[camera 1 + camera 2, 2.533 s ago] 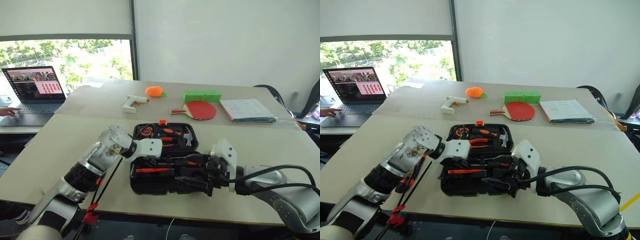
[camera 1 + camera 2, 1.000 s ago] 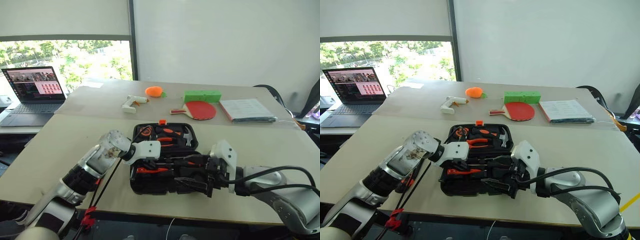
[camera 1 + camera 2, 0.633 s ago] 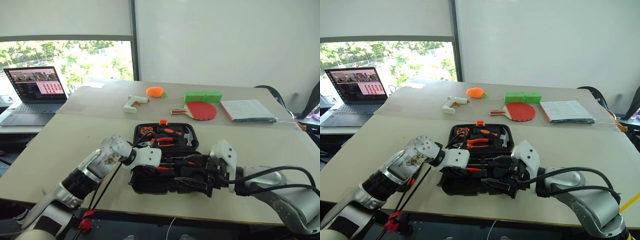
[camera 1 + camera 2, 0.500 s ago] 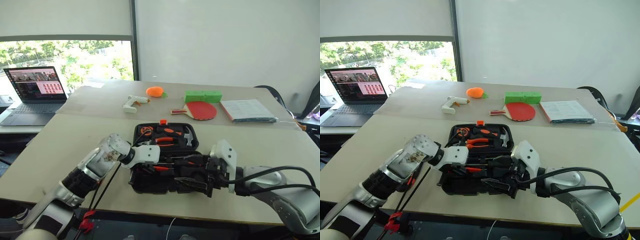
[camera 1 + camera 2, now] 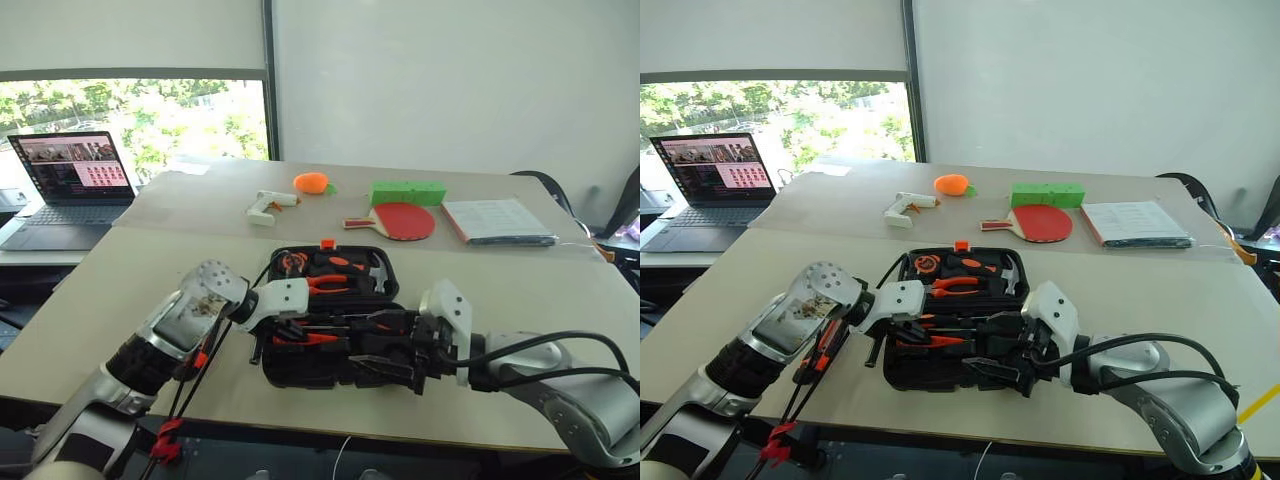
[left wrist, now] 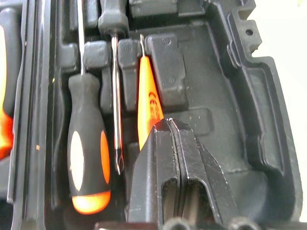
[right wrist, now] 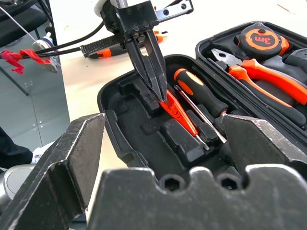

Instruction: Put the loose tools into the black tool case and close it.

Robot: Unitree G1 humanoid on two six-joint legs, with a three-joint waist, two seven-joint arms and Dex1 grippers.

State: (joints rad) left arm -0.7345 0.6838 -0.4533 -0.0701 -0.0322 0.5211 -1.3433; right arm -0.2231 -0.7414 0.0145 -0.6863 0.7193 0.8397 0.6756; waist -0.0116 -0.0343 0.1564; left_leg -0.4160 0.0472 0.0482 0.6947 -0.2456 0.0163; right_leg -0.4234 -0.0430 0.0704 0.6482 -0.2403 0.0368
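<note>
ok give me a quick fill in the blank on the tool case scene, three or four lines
1. The left gripper, its fingers ___, rests its tips on the orange pointed piece in the black tool case.
2. The right gripper has its fingers wide ___.
3. Beside the orange piece lies a screwdriver with a black-and-___ handle.
4. The case's lid is ___.

Missing words: shut; open; orange; open
</note>
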